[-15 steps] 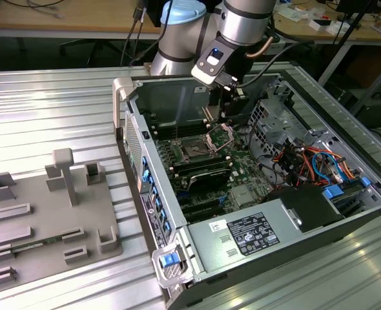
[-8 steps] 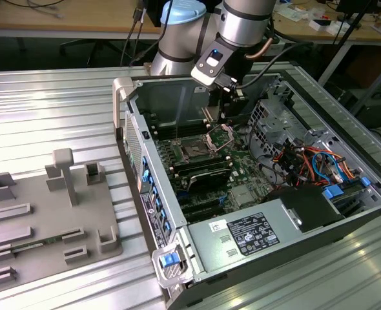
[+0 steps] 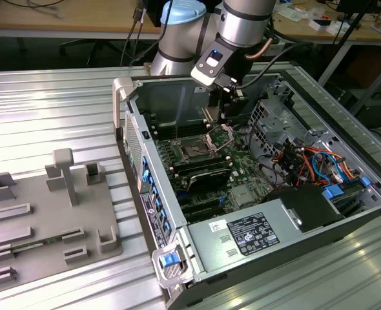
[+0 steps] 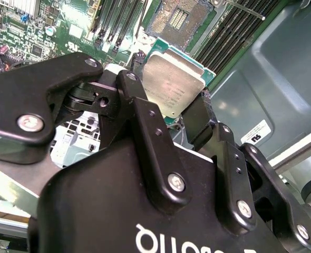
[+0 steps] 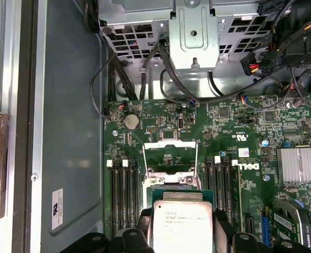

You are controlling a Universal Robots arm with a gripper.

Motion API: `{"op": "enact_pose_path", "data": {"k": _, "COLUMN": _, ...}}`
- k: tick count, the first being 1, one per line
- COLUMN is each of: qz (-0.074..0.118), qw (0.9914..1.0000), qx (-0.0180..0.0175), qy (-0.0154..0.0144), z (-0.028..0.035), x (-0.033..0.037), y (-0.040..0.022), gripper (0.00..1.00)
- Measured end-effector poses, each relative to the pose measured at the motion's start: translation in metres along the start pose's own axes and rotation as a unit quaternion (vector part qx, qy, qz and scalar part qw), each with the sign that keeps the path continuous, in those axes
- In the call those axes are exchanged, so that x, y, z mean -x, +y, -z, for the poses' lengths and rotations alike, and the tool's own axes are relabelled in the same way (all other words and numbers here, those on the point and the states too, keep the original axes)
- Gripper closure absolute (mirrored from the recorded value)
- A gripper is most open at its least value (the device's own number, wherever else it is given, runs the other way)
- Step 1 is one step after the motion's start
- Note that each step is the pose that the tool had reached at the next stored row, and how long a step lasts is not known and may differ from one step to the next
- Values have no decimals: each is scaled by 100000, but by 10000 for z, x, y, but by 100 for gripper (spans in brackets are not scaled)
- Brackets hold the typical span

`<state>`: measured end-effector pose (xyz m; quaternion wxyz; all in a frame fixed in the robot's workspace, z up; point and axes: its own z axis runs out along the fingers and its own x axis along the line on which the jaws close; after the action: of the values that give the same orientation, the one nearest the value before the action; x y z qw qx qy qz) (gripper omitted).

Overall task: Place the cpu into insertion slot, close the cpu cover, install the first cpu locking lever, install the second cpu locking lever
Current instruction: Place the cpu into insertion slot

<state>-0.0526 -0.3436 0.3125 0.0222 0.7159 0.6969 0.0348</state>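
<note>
One gripper (image 4: pixel 165 108) clamping cpu (image 4: pixel 174 79), ribbed metal table (image 3: pixel 48 110), desks (image 3: pixel 61 16) behind.

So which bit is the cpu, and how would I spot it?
Look into the open computer case, above its green motherboard. There the robot's black hand pinches the cpu by two edges. It is the small flat square with a silvery-grey metal top, unlike the long dark memory slots nearby.

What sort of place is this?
Probably a robotics lab or workshop: a robot arm holds a chip over an open computer case on a ribbed metal table, with cluttered desks behind.
</note>
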Motion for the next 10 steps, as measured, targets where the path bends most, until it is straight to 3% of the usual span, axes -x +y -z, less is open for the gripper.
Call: {"op": "enact_pose_path", "data": {"k": 10, "qz": 0, "qw": 100000, "qx": -26, "qy": -19, "z": -59, "x": 6, "y": -5, "gripper": 45}}
